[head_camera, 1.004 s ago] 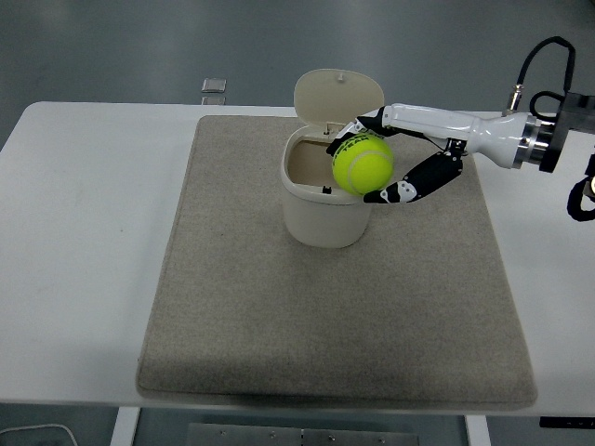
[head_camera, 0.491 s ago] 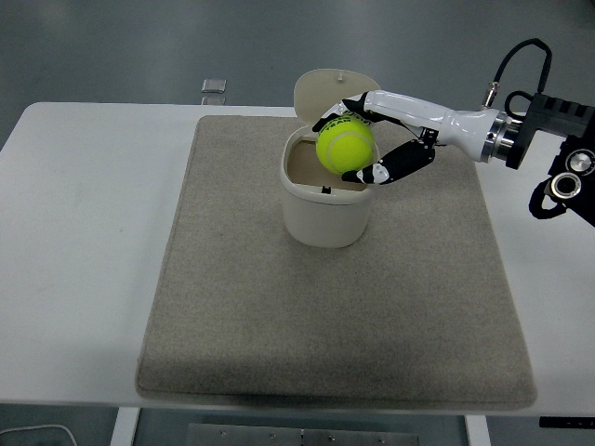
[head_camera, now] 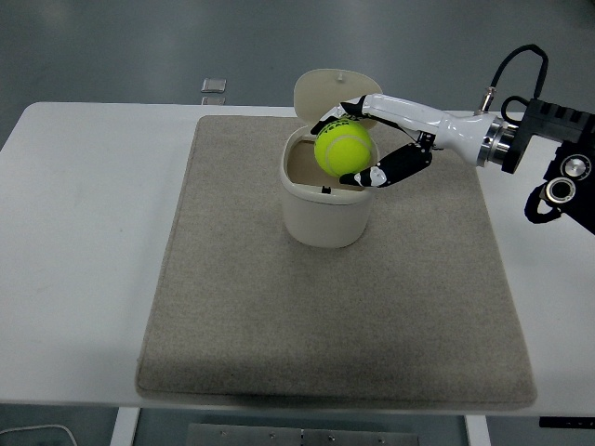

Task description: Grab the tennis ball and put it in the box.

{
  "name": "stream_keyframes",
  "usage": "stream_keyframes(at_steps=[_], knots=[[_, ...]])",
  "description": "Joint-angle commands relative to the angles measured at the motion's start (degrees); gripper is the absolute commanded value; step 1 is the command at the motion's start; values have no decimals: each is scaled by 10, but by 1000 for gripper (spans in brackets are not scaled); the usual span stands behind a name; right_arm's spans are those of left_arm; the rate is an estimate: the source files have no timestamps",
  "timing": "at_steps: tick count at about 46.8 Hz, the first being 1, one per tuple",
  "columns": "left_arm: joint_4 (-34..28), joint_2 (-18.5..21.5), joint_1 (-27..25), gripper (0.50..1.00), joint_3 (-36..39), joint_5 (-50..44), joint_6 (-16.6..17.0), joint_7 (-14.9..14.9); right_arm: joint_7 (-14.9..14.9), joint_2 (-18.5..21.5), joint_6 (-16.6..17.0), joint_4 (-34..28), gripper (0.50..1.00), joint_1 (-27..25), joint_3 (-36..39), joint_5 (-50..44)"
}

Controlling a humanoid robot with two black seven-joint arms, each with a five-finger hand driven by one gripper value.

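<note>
**A:** Head view. What's occluded?

**B:** The tennis ball (head_camera: 343, 150) covers the right part of the box (head_camera: 323, 203) opening, so only a slice of the tan interior shows at left. Can't see the box floor. The ball also hides parts of the right hand's (head_camera: 372, 141) fingers. The right arm is cut off at the picture's right edge, past the black wrist housing (head_camera: 558, 149) and its looped black cable (head_camera: 514, 65). Small grey object (head_camera: 214, 86) at the table's far edge, too small to identify.

**A:** Grip?

**B:** Fingers curled around the ball: white-shelled fingers (head_camera: 358, 105) over its top and far side, a black digit (head_camera: 390, 170) under its lower right. Ball is held, touching nothing else that I can make out.

**A:** Ball position?

**B:** Over the box's open mouth, toward the right rim, its lower part at about rim level. Whether any of it is below the rim, can't tell.

**A:** Materials, shapes?

**B:** Ball: fuzzy yellow-green sphere, dark print near the top, unreadable. Box: cream, smooth plastic look, rounded-square tub, hinged lid (head_camera: 335, 91) standing open behind it. Sits on a grey-beige mat (head_camera: 279, 316), felt-like, rectangular, soft edges. Mat lies on a smooth white table (head_camera: 84, 232) with rounded corners. Forearm shell glossy white, metal ring at the wrist.
</note>
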Motion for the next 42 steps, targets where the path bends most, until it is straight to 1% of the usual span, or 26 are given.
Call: stream_keyframes(at_steps=[1,17,24,27,32,42], knots=[[0,0,0,992,0,0,0,0,0,0,-1,0,852,0,0,0],[0,0,0,992,0,0,0,0,1,-2,-1,0,856,-4,1,1],[0,0,0,992,0,0,0,0,0,-9,12,0,856,-4,4,18],[0,0,0,992,0,0,0,0,-1,-12,35,1,856,-4,6,37],[0,0,0,992,0,-1,0,0,-1,-18,84,0,856,-5,12,77],[0,0,0,992,0,0,0,0,-2,-54,147,-2,856,-10,11,176]])
